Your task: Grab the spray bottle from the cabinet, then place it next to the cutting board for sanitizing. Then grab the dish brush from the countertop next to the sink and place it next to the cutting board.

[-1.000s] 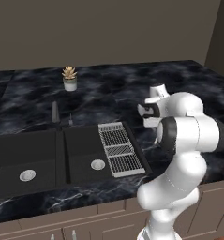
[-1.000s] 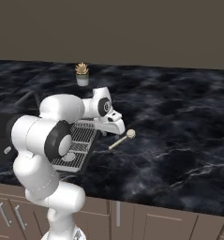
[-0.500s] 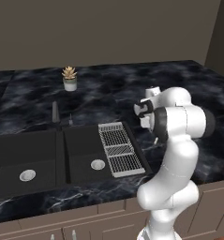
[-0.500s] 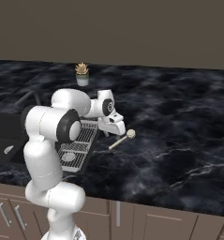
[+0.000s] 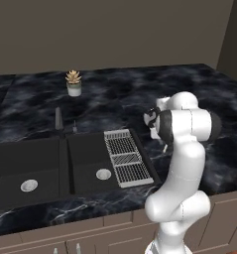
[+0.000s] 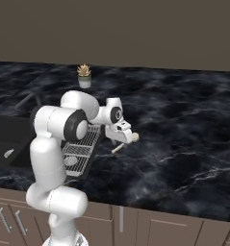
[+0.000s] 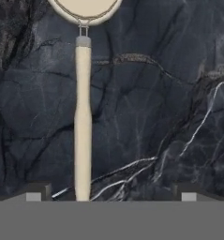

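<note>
Black marble with white veins covers the single worktop point(image 6: 184, 134), where one cream-white dish brush point(image 7: 83, 117) lies flat just beneath the robot's jaws point(image 7: 111, 194). The jaws stand spread wide and grasp nothing. In the hand view the brush handle runs straight away from them, much nearer one fingertip point(image 7: 33, 193) than the other, with its round pale head at the far end, partly cut off by the frame's edge. Neither tip can be seen touching the handle.

From the right base view the jaws point(image 6: 122, 139) hang low over the brush point(image 6: 122, 145), which lies on bare marble with one end poking out beyond the hand.

To the side of the jaws away from the brush head sits one sink point(image 5: 50, 163), its dark recess split into two basins, each with one round silver drain. One white slatted grid point(image 5: 126, 158) rests along the sink edge nearest the jaws. One dark faucet point(image 5: 59, 119) stands behind the basins. Beyond the jaws, well apart toward the wall, stands one small potted plant point(image 6: 84, 77) in a pale pot.

No brand, label or writing can be read on anything.
</note>
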